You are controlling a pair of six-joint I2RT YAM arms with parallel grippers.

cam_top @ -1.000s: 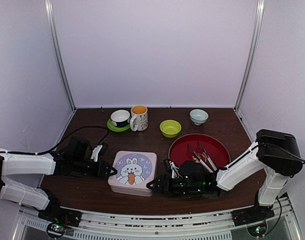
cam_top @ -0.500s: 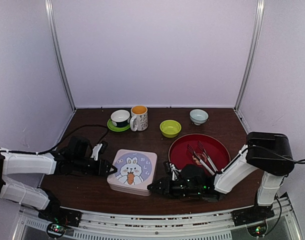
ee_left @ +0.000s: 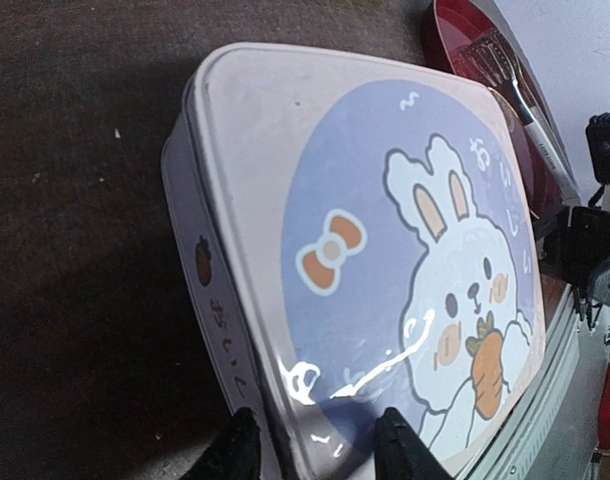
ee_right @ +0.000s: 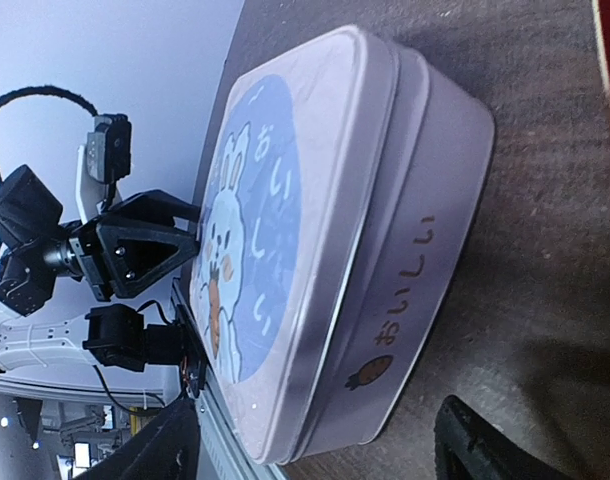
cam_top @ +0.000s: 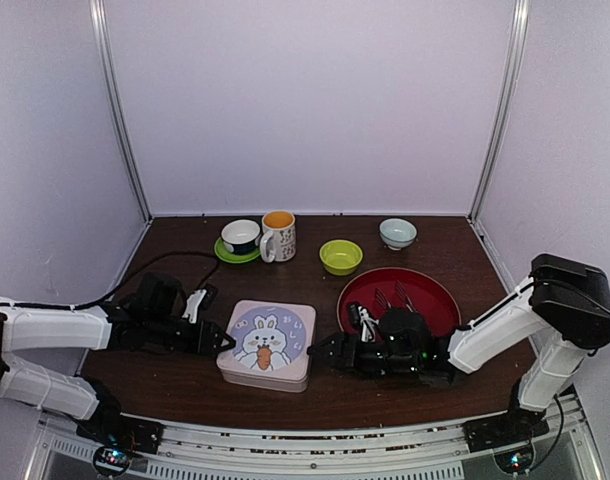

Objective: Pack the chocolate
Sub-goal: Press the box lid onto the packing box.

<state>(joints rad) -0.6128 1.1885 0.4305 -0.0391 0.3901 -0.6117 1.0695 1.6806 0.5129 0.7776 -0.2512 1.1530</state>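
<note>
Top view only: cup (cam_top: 241, 234) on green saucer (cam_top: 225, 253), mug (cam_top: 278, 236), green bowl (cam_top: 341, 257) and pale bowl (cam_top: 397, 233) are lined along the far edge of the table (cam_top: 185, 385). The tin (cam_top: 266, 343) is seen mid-table, lid on, rabbit's ears toward the far edge. The red plate (cam_top: 437, 296) is just right of it, with metal tongs (cam_top: 405, 298) on it.

Left wrist only: left claw (ee_left: 315, 452), fingertips (ee_left: 235, 452) straddling the tin's near rim, one by the side wall, one over the lid. Clamped or not cannot be told.

Right wrist only: lid seam and side wall with carrot mark are shown. The right claw (ee_right: 320, 435) is spread wide, clear of the tin, just beside it.

The chocolate is not made out in any view, so its whereabouts, heading and long axis cannot be told.
</note>
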